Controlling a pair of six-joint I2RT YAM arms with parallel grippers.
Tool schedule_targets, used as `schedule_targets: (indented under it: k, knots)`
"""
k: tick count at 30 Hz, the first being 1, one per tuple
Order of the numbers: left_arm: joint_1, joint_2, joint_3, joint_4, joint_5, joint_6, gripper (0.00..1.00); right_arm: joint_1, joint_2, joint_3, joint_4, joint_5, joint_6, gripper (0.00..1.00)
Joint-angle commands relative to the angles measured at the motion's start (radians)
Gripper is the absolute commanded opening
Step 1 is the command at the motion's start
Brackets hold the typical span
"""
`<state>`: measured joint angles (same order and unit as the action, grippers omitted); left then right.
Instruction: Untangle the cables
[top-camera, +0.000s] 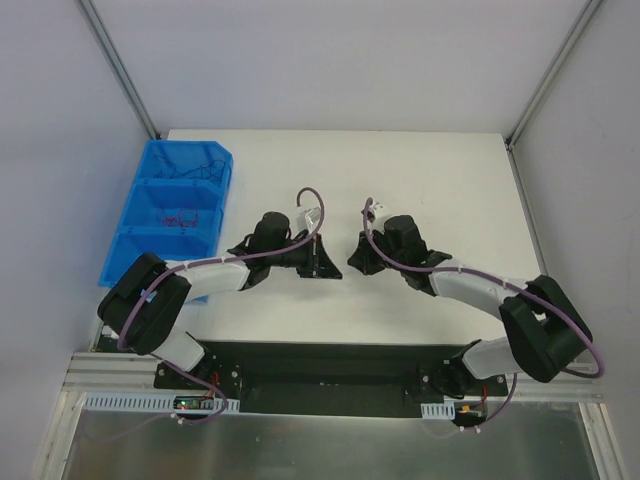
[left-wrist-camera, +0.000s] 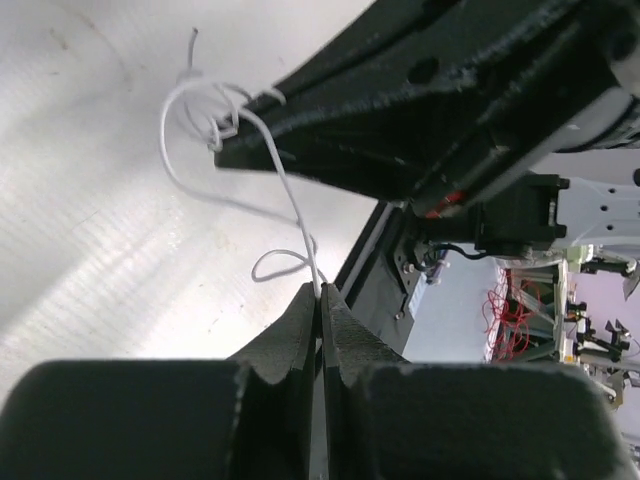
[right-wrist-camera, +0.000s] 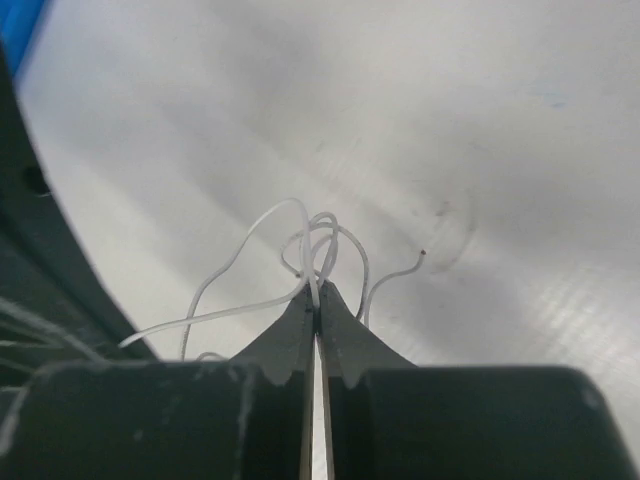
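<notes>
Near the blue bin (top-camera: 150, 200), left gripper (left-wrist-camera: 320, 290) and right gripper (right-wrist-camera: 318, 290) pinch 1 white wire (left-wrist-camera: 287, 190); hard pulling could snap it.

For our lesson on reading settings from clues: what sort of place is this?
Probably a robotics lab test cell: a left arm and right arm fixed at a white table, pale panels on metal posts around it, a blue bin of wires.
</notes>
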<state>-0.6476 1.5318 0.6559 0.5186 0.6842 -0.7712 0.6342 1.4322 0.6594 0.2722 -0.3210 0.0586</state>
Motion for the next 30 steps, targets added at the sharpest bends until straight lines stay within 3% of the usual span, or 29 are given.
schedule_targets:
  k: [1,10,16,20,25,27,30]
  knots:
    - [-0.014,-0.093,0.011,0.055,0.067,0.024,0.0,0.005,-0.113,-0.024,-0.068,0.301,-0.052,0.05]
    - [-0.024,-0.291,0.056,0.057,0.071,0.058,0.0,0.007,-0.082,-0.004,-0.103,0.365,-0.025,0.22]
    - [-0.024,-0.311,0.091,-0.012,0.052,0.033,0.0,-0.002,-0.064,0.011,-0.117,0.332,-0.008,0.34]
    - [-0.023,-0.292,0.099,-0.058,0.018,0.015,0.0,-0.04,-0.095,-0.036,-0.042,0.205,0.024,0.45]
    - [-0.023,-0.297,0.094,-0.06,-0.032,-0.005,0.0,-0.074,-0.115,-0.064,0.005,0.139,0.038,0.49]
    - [-0.023,-0.291,0.096,-0.04,-0.014,-0.02,0.0,-0.073,-0.11,-0.072,0.042,0.094,0.043,0.5]
    - [-0.021,-0.279,0.099,-0.019,0.024,-0.053,0.0,-0.074,-0.101,-0.089,0.12,-0.002,0.07,0.59]
